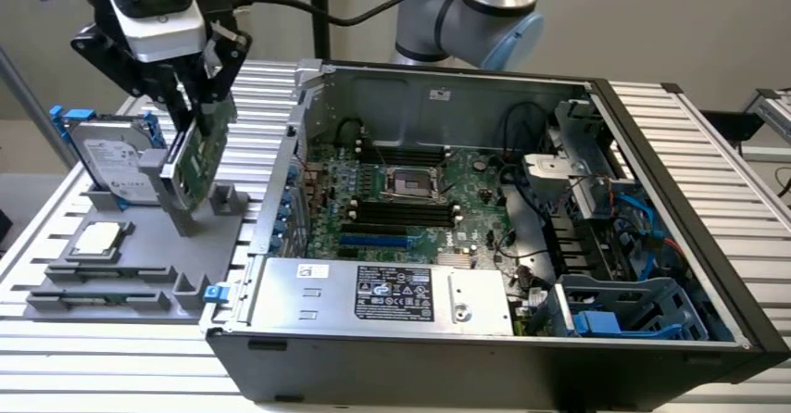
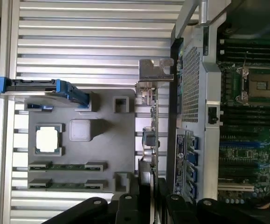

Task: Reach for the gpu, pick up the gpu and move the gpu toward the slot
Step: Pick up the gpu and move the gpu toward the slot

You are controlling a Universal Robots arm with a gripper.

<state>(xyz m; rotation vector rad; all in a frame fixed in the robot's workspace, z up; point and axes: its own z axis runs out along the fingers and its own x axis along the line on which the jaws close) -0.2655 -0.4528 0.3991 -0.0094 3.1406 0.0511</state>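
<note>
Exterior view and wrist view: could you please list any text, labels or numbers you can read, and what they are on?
No text is legible.
Power supply label: print too small to read.
Hard drive label: too blurred to read.
Case rear sticker: unreadable.
White sticker on the case wall: unreadable.

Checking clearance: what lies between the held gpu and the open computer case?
In the exterior view, the grey holder's edge and a strip of ribbed table separate the gpu, held in the gripper, from the computer case.

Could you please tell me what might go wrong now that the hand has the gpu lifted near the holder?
1. The hand grips the gpu by one edge only, so it could tilt or slip.
2. The card hangs close to the hard drive and the grey holder's posts; a sideways move could knock them.
3. The open case's wall stands beside the card and could catch its bracket.
</note>
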